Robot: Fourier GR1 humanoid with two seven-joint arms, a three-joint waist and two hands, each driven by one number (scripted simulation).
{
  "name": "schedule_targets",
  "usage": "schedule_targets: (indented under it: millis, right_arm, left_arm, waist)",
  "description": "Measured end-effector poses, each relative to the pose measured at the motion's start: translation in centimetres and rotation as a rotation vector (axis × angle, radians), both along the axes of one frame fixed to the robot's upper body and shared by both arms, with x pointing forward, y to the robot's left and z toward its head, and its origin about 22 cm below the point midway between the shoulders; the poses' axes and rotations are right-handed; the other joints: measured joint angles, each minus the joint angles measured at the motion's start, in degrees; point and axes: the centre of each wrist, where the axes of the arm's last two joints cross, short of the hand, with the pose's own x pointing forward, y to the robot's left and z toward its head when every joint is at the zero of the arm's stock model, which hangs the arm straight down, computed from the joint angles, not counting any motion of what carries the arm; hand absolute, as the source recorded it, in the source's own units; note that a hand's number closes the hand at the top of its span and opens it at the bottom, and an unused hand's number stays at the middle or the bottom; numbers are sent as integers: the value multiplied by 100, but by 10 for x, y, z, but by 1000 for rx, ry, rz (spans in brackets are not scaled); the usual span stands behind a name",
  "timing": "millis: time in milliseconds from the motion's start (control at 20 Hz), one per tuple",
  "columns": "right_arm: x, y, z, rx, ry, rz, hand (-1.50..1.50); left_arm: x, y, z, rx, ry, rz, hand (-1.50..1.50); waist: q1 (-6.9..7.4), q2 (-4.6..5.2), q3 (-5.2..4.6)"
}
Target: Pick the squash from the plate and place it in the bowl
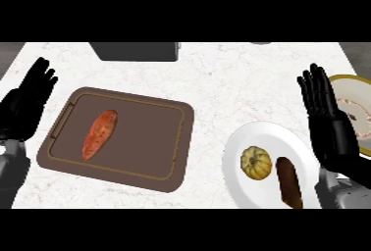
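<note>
Inspecting table [217, 73], found squash [255, 162] on plate [268, 135] beside brown oblong item [287, 181]; noted right hand [330, 127] spread wide between plate and bowl [346, 78], left hand [27, 103] likewise at left edge.

A sweet potato [99, 134] lies on a brown tray [148, 164].

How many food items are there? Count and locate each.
3: orange-red sweet potato on the brown rectangular tray; round yellow squash and long brown item on the round white plate. The black right hand partly hides the cream bowl.
</note>
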Motion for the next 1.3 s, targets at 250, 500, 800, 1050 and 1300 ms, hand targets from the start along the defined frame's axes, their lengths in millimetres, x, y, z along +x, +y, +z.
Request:
schedule_targets:
  millis: [250, 500, 800, 1050, 1300]
  right_arm:
    - [6, 13, 24, -394, 3, 32, 150]
    - [10, -34, 29, -933, 123, -172, -150]
    - [-17, -23, 23, -1290, 160, -368, -150]
    - [-50, 21, 22, -1425, 191, -470, -150]
    - [-75, 78, 37, -1488, 230, -578, -150]
  left_arm:
    - [-3, -3, -5, 67, -14, 18, 0]
    - [-8, 2, -9, 112, 0, 44, 0]
    - [-17, 4, -22, 125, 26, 87, 0]
    - [-25, 1, -28, 132, 28, 91, 0]
    - [-28, -11, -30, 127, 9, 65, 0]
  waist:
    - [113, -97, 15]
    - [-119, -222, -113]
    - [-318, -306, -30]
    - [-281, -296, 10]
    - [-96, -213, 33]
